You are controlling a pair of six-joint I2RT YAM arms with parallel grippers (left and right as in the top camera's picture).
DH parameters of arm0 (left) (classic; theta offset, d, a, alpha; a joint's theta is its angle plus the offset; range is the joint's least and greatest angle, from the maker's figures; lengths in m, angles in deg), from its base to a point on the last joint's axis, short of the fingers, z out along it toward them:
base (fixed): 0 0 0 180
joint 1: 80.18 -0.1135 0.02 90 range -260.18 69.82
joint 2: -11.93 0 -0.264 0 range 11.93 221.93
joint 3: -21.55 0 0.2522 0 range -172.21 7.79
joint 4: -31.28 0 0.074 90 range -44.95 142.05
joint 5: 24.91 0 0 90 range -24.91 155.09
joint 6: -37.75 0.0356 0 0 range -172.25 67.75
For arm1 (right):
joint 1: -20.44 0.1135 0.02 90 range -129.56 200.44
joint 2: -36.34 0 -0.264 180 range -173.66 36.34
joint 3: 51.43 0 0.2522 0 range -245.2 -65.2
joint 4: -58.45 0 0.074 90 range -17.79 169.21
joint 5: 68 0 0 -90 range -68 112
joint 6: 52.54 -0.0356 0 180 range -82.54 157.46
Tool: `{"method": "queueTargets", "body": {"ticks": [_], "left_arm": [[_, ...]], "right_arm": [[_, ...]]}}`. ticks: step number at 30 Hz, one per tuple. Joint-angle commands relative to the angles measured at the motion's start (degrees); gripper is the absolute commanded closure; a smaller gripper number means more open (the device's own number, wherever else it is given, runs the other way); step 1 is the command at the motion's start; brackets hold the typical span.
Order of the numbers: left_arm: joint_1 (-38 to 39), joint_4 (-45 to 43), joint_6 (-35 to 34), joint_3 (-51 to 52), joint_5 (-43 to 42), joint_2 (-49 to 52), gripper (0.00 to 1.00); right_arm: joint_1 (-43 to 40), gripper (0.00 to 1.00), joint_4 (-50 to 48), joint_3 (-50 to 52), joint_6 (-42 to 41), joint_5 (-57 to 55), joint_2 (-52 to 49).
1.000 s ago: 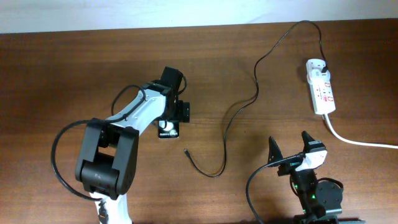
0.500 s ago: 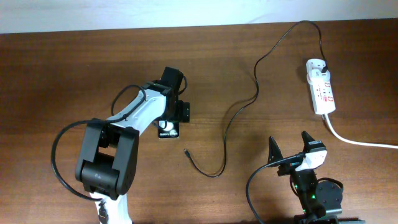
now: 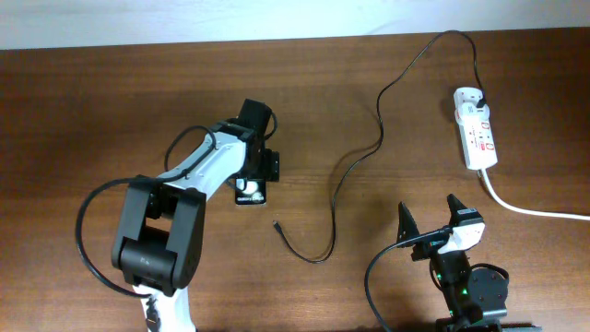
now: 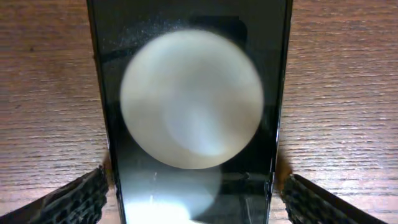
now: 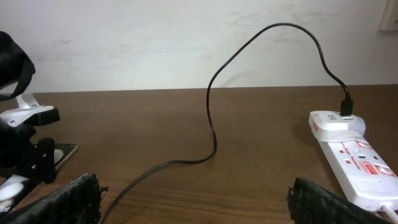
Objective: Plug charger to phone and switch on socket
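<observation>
The phone [image 3: 251, 192] lies flat on the table under my left gripper [image 3: 251, 184]. In the left wrist view the phone [image 4: 193, 112] fills the frame with a large round reflection. My left gripper [image 4: 194, 186] straddles its long sides, open, with a thin strip of table showing at each finger. The charger cable [image 3: 355, 161] runs from its loose tip [image 3: 276, 223] to the black plug [image 3: 482, 95] seated in the socket [image 3: 477, 134]. My right gripper [image 3: 429, 206] is open and empty near the front edge. It faces the cable [image 5: 214, 134] and the socket [image 5: 354, 152].
The socket's thick white cord [image 3: 530, 210] trails off to the right edge. A pale wall borders the far side of the brown wooden table [image 3: 92, 111]. The left arm's body [image 5: 25, 143] shows at the left of the right wrist view.
</observation>
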Motion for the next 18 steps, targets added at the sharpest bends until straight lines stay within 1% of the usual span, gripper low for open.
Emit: {"method": "queueTargets", "body": {"ticks": [1, 6, 7, 10, 12, 14, 18], "left_arm": [[-0.20, 1.07, 0.52, 2.10, 4.46, 3.43, 0.01], [-0.20, 0.94, 0.52, 2.10, 4.98, 3.43, 0.00], [-0.20, 1.18, 0.52, 2.10, 4.55, 3.43, 0.03], [-0.20, 1.38, 0.50, 2.10, 2.47, 3.43, 0.06], [-0.20, 1.66, 0.48, 2.10, 1.49, 3.43, 0.10], [-0.20, 1.75, 0.46, 2.12, 1.51, 3.43, 0.11], [-0.20, 1.75, 0.50, 2.12, 1.53, 3.43, 0.17]], "right_arm": [[-0.11, 0.01, 0.31, 0.31, 0.02, -0.31, 0.52], [-0.11, 0.01, 0.31, 0.31, 0.02, -0.31, 0.52], [-0.11, 0.01, 0.31, 0.31, 0.02, -0.31, 0.52], [-0.11, 0.01, 0.31, 0.31, 0.02, -0.31, 0.52], [-0.11, 0.01, 0.31, 0.31, 0.02, -0.31, 0.52], [-0.11, 0.01, 0.31, 0.31, 0.02, -0.28, 0.52], [-0.11, 0.01, 0.31, 0.31, 0.02, -0.31, 0.52]]}}
